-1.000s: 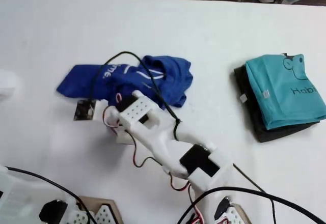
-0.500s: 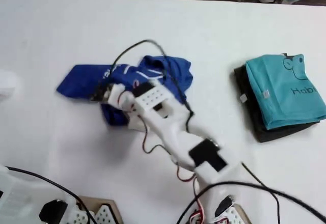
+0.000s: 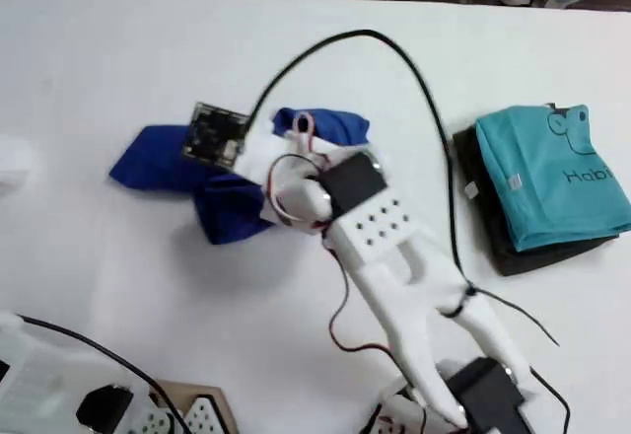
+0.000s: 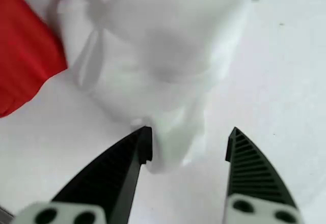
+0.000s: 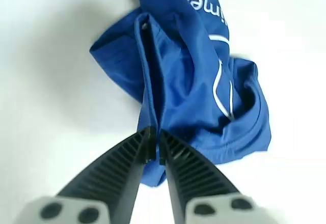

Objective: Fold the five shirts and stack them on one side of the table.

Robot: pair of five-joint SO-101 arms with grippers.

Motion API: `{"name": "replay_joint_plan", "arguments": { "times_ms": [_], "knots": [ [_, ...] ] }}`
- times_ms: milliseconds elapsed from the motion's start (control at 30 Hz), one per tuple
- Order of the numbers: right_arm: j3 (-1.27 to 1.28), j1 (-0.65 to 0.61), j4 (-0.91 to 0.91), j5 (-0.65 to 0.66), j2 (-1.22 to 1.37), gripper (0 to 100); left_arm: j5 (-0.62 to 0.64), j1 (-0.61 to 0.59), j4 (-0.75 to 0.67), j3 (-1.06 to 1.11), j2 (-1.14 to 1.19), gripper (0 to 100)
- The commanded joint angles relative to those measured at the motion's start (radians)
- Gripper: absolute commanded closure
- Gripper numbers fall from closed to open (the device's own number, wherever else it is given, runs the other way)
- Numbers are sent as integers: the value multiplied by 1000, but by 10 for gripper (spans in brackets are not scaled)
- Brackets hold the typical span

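Note:
A crumpled blue shirt (image 3: 158,163) lies mid-table, and my right arm (image 3: 394,256) stretches over it from the near edge. My right gripper (image 5: 154,145) is shut on a fold of the blue shirt (image 5: 193,91), whose white lettering faces up. At the right side, a folded teal shirt (image 3: 552,173) rests on a folded black shirt (image 3: 483,217). My left gripper (image 4: 189,145) hangs open over a white shirt (image 4: 153,46), with a corner of the cloth reaching between its fingers. A red shirt (image 4: 23,56) lies beside the white one.
The right arm's black cable (image 3: 414,69) loops over the table towards the folded stack. The left arm's base (image 3: 39,385) sits at the near left corner. The table (image 3: 325,20) is bare white along its far side.
My right arm has swung from the blue shirt's near left side across it, away and to the right, dragging a fold along. The shirt is now more bunched, its lettering covered in the high view.

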Motion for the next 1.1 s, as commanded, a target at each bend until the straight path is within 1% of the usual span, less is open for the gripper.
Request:
{"name": "replay_joint_plan", "arguments": {
  "times_ms": [0,133,267,500,567,667,800,900,1067],
  "knots": [
    [48,22,-5,2,-59,977,6,44,3,2,-9,740],
    [144,28,-90,2,-59,977,6,49,5,2,-9,740],
    [187,28,-150,2,-51,977,3,46,5,2,-9,740],
    [192,30,-159,2,-50,978,3,46,5,4,-9,740],
    [221,24,-166,-20,-41,977,3,49,5,4,-9,740],
    [298,19,-240,-77,13,975,3,49,5,4,-9,740],
    [382,-5,-360,-89,140,974,3,46,5,4,-9,740],
    [381,-45,-367,-89,209,974,3,44,5,2,-9,740],
    [381,-108,-321,-91,216,961,2,41,3,2,-9,740]
  ]
}}
